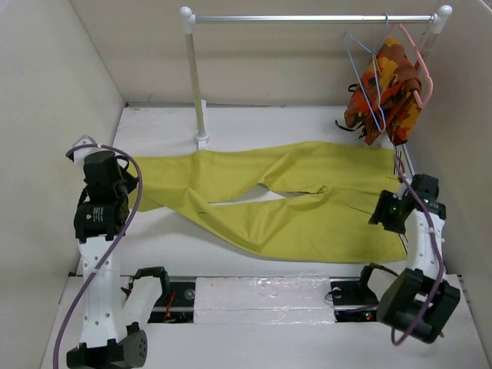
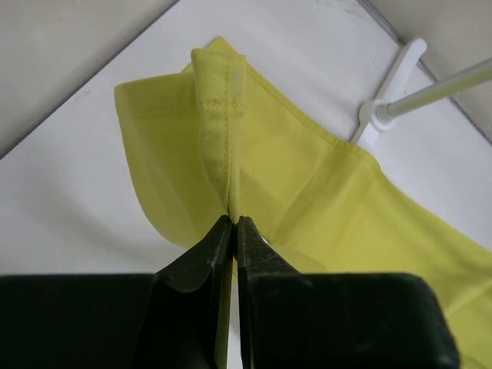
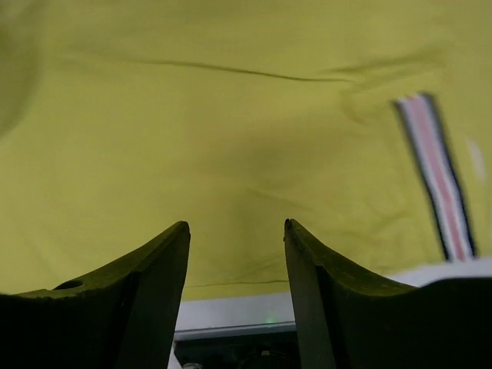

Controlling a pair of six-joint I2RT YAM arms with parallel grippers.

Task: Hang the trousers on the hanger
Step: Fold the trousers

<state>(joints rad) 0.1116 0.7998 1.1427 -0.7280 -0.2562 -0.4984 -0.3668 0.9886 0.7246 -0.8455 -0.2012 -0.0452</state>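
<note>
The mustard yellow-green trousers (image 1: 307,207) lie spread flat across the table, legs to the left and waist to the right. My left gripper (image 1: 131,188) is shut on a leg's seamed hem; in the left wrist view the fingers pinch (image 2: 233,221) a fold of the trousers (image 2: 307,177). My right gripper (image 1: 389,209) is open over the waist end; in the right wrist view it hovers (image 3: 234,224) over the cloth (image 3: 231,115), near the striped trim (image 3: 438,177). The pale-blue wire hanger (image 1: 375,92) hangs on the rail at the back right.
A white clothes rail (image 1: 307,18) stands at the back on a post (image 1: 196,84) whose base (image 2: 384,108) is next to the trouser leg. An orange, red and brown patterned garment (image 1: 388,88) hangs on a pink hanger (image 1: 425,69). White walls enclose the table.
</note>
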